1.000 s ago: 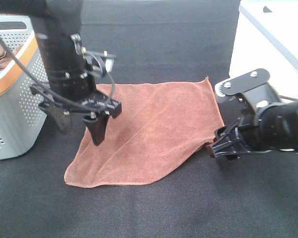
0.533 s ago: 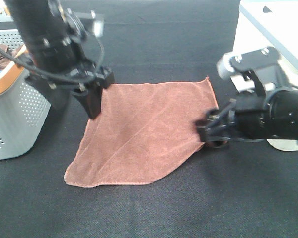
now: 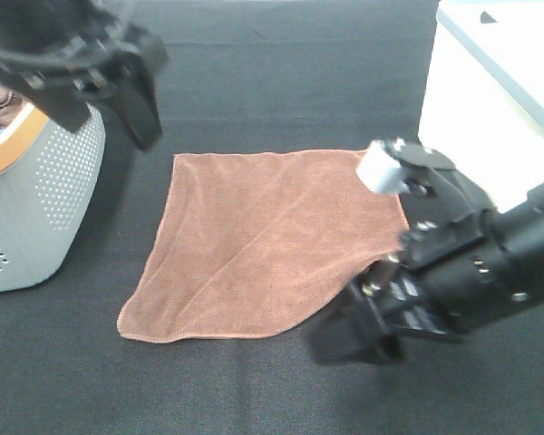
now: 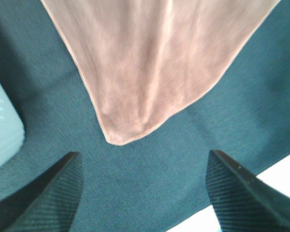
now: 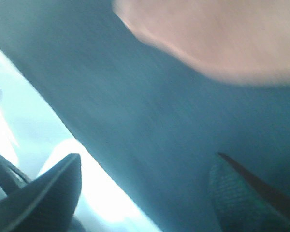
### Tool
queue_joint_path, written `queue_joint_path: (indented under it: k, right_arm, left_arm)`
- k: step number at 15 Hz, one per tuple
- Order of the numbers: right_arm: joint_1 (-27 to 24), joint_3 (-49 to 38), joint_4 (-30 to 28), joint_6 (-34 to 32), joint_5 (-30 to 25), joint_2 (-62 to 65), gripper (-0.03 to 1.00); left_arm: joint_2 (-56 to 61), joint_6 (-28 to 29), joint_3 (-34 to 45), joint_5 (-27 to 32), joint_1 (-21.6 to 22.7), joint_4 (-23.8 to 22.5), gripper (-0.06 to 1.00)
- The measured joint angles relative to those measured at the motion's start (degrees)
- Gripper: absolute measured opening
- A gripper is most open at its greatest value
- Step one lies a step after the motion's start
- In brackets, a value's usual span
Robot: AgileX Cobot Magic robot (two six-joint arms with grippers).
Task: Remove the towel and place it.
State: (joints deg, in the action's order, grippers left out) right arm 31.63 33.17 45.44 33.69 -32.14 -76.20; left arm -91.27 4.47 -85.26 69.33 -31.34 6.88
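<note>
The rust-brown towel (image 3: 263,245) lies spread flat on the black table top. My left gripper (image 3: 113,122) is open and empty, raised above the table just beyond the towel's back left corner. In the left wrist view the gripper (image 4: 145,193) has its fingers wide apart, with a towel corner (image 4: 150,72) ahead of them. My right gripper (image 3: 354,344) is blurred with motion and hangs low by the towel's front right edge. In the right wrist view the gripper (image 5: 145,193) is open and empty, with the towel's edge (image 5: 222,34) apart from it.
A grey perforated basket with an orange band (image 3: 36,199) stands at the left, right beside the left arm. A white box (image 3: 490,91) stands at the back right behind the right arm. Bare black table (image 3: 208,390) lies in front of the towel.
My left gripper has risen and moved back and left, off the towel. My right gripper has swung from the towel's right edge toward the front. The towel lies as before.
</note>
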Motion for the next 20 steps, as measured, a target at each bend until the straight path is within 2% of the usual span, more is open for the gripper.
queue_joint_path:
  k: [1,2,3,5,8,9,10,14,17,20]
  right_arm:
    - [0.0,0.7,-9.3,-9.2,-1.5,1.8,0.70]
    - [0.0,0.7,-9.3,-9.2,-1.5,1.8,0.70]
    - [0.0,0.9,-22.5,-19.9,-4.4,5.6,0.70]
    - [0.0,0.9,-34.5,-30.5,-11.3,11.7,0.70]
    - [0.0,0.9,-44.6,-39.9,-22.2,22.3,0.70]
    - [0.0,0.9,-45.8,-40.6,-25.1,25.5,0.70]
    - [0.0,0.9,-46.8,-40.7,-27.3,28.6,0.70]
    - [0.0,-3.7,-51.1,-43.4,-29.7,39.9,0.70]
    - [0.0,-3.8,-51.4,-45.0,-29.5,48.5,0.70]
    - [0.0,-3.8,-52.1,-45.0,-29.5,53.2,0.70]
  left_arm:
    - [1.9,0.0,0.9,0.0,0.0,0.0,0.68]
    - [1.9,0.0,0.9,0.0,0.0,0.0,0.68]
    - [5.2,0.0,4.0,0.0,0.0,0.0,0.68]
    - [11.1,0.4,11.8,0.0,0.0,0.0,0.68]
    - [23.8,2.5,29.6,-1.5,0.0,0.0,0.68]
    - [26.0,2.5,32.1,-1.9,0.0,0.0,0.68]
    - [32.9,2.6,38.3,-2.3,0.0,-0.2,0.69]
    - [50.3,2.5,50.6,-2.5,0.0,-2.6,0.69]
    - [63.3,1.5,54.5,-5.5,0.0,-4.8,0.69]
    - [68.8,-3.6,56.2,-8.7,0.0,-4.6,0.69]
